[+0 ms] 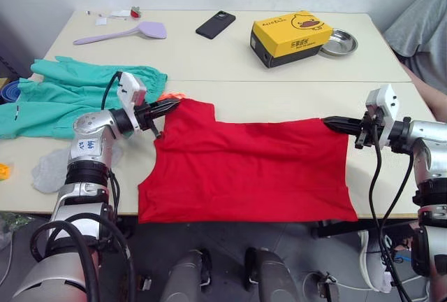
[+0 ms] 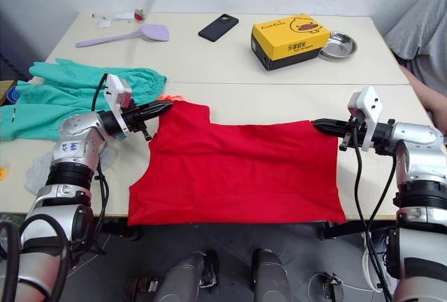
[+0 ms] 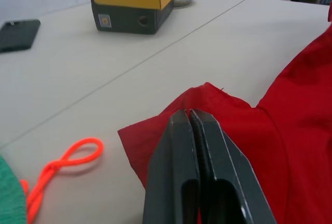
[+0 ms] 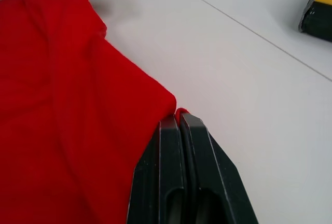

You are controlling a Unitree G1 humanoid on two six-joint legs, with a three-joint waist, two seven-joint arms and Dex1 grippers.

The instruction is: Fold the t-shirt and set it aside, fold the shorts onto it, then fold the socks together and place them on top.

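Note:
The red t-shirt is spread near the table's front edge, its far side lifted off the table. Its two far corners are pinched. My left gripper is shut on the far left corner, and the red cloth shows between its closed fingers in the left wrist view. At the other end, my right gripper is shut on the far right corner. The teal-green shorts lie crumpled at the left, and their orange drawstring pokes out just beyond my left gripper. The light grey socks rest at the front left, partly behind my left arm.
At the back of the table stand a yellow box and a metal bowl. A black phone and a lilac spatula also lie there. A person in grey sits at the far right. The shirt's hem reaches the front edge.

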